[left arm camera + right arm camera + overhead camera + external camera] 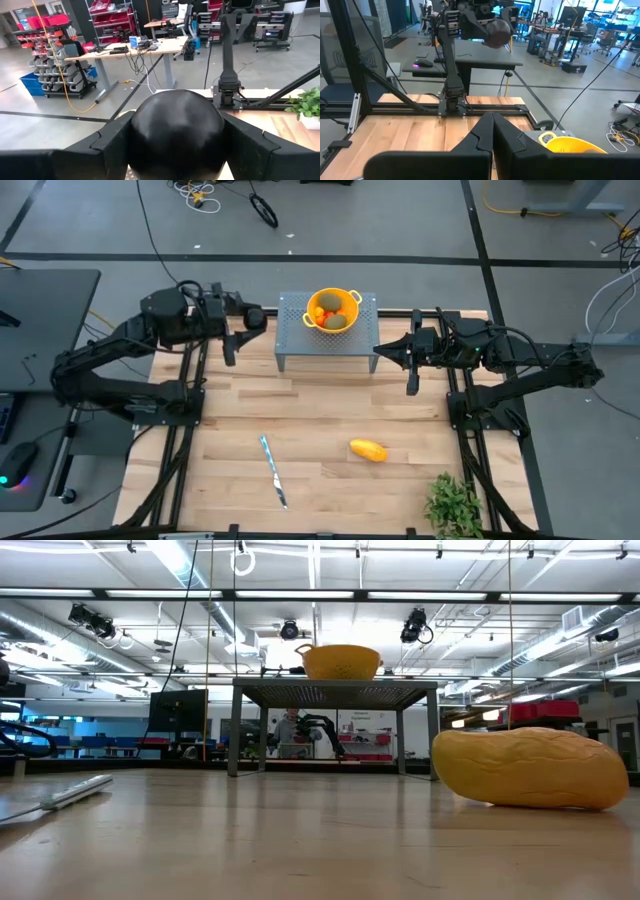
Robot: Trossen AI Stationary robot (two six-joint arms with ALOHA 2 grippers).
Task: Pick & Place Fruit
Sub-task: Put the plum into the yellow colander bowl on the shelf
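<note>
The left tool (258,320) hangs raised just left of the grey perforated stand (290,330), clenched around the dark round fruit (176,127), which fills the gap between its fingers (107,142). The right tool (385,352) hovers just right of the stand, fingers pressed together on nothing. A yellow colander (333,308) on the stand holds 2 olive-green ovals (333,321) and small orange-red pieces (325,313). On the bench (330,405), the yellow-orange oblong (368,450) lies with its long axis roughly left-right, between the silver knife (273,470) and the leafy plant (455,505).
</note>
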